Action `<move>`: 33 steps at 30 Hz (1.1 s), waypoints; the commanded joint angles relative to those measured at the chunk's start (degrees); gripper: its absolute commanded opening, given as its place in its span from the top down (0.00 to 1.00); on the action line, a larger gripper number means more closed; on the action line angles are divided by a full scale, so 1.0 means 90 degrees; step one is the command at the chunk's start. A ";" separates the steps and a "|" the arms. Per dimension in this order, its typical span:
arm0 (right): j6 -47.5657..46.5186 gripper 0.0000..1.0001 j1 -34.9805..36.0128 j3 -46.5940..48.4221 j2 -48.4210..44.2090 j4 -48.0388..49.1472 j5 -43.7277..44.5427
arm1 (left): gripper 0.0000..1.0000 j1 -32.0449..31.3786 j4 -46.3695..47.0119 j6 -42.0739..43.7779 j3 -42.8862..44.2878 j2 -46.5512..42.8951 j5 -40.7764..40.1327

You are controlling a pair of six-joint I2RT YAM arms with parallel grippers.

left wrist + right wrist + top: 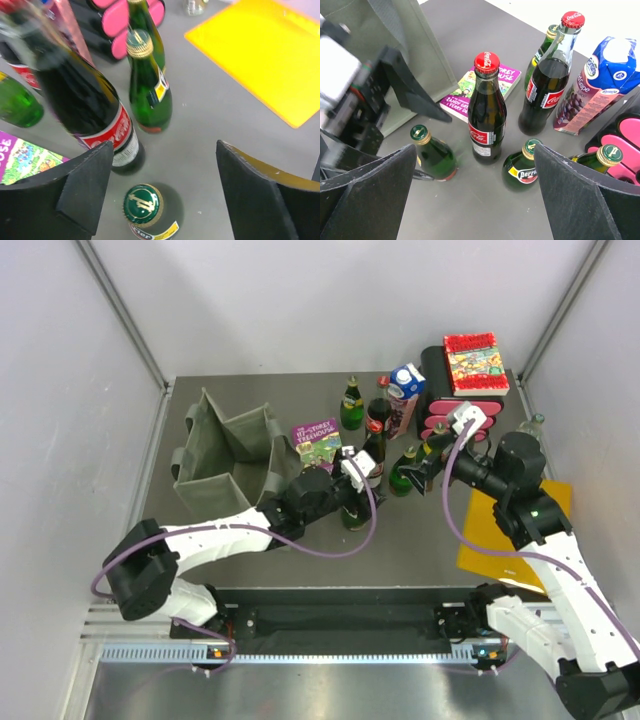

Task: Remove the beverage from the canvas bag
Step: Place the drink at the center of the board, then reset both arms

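Grey table top (400, 540), smooth and dull, with white walls all round. On its left part sits the canvas bag (225, 455). Soft olive cloth, floppy and creased, mouth open toward the top camera, strap handles on its left side.

Out on the table, near the bag's right side, stands a small green bottle (145, 205). Round shiny glass, with a green and gold cap. Upright, cap on top, long way running straight up and down.

Right over it hangs the left gripper (162, 190). Black fingers (85, 190) spread wide apart, one on each side of the cap, gripping nothing.

Close by one finger stands a dark cola bottle (487, 115) with a red cap. Too close to tell if touching. Behind it, a second cola bottle (547, 85) and a blue and purple juice carton (600, 85). Beside those, a fat green bottle with a yellow label (522, 170). Flat on the table between bag and bottles lies a purple picture book (480, 90).

Farther right, the right gripper (475, 180), fingers wide apart too, holding nothing. Behind it, a black box with pink drawers (455, 420) and a red book (475, 362) on top. At the right edge, a flat bright yellow mat (515, 530).
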 commanded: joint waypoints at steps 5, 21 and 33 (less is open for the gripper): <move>-0.0038 0.00 -0.0125 0.0257 0.0038 0.0006 -0.0086 | 0.11 0.0000 -0.0020 -0.0282 0.0463 -0.0753 -0.0316; 0.0538 0.00 -0.0291 0.1535 0.0302 -0.0531 0.4441 | 0.01 0.0137 -0.3952 -0.1114 0.3566 -0.1838 -0.2404; -0.0097 0.00 -0.0682 0.2015 0.0635 -0.0492 0.6164 | 0.01 0.1445 -0.5782 -0.0976 0.4614 -0.1955 -0.3206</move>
